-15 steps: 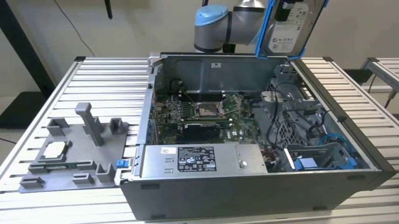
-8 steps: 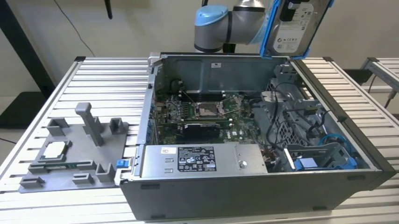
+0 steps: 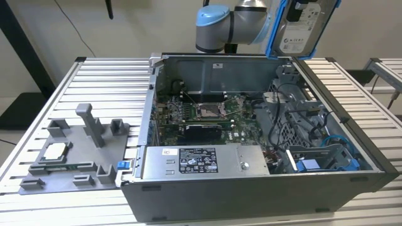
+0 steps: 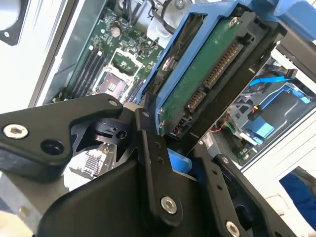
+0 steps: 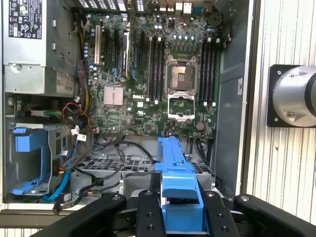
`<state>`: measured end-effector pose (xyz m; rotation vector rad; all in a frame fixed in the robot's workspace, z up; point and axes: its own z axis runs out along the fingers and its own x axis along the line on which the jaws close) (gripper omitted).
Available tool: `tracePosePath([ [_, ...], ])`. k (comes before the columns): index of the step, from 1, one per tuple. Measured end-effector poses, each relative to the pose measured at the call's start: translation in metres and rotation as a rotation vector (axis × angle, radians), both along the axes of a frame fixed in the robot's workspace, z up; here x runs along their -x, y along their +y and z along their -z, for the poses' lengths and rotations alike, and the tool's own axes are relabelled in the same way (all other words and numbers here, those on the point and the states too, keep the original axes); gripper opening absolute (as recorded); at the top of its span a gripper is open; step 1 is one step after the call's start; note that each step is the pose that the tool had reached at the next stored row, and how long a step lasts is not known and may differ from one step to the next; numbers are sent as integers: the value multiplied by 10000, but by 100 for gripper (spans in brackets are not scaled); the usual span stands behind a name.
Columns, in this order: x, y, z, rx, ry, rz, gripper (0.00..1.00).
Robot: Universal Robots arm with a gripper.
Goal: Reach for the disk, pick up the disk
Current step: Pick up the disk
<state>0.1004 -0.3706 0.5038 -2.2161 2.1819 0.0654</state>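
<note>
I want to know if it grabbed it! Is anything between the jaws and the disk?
Yes, the blue frame. In the second wrist view the gripper jaws clamp onto the frame around the disk, held above the open computer case.

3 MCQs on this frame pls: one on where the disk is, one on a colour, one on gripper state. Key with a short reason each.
1. Where is the disk?
A. Lying on the grey fixture plate
B. Held up above the open computer case
C. Seated in the drive bay

2. What colour is the frame around the disk?
A. Blue
B. Red
C. Yellow

3. What is the gripper doing?
A. Open over the motherboard
B. Shut on the disk's frame
C. Shut on a cable

Key:
1 B: in the exterior view it hangs at the arm's end, above the case rim.
2 A: blue shows in all views.
3 B: black fingers flank the frame in both wrist views.
</note>
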Motion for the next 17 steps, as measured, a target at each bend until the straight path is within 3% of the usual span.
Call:
tracePosePath([
  [6,0,-6,1,5,0,0,0],
  [10,0,-30,1,64,0,0,0],
  [14,0,-92,5,252,1,0,0],
  [17,0,-164,15,370,0,0,0],
])
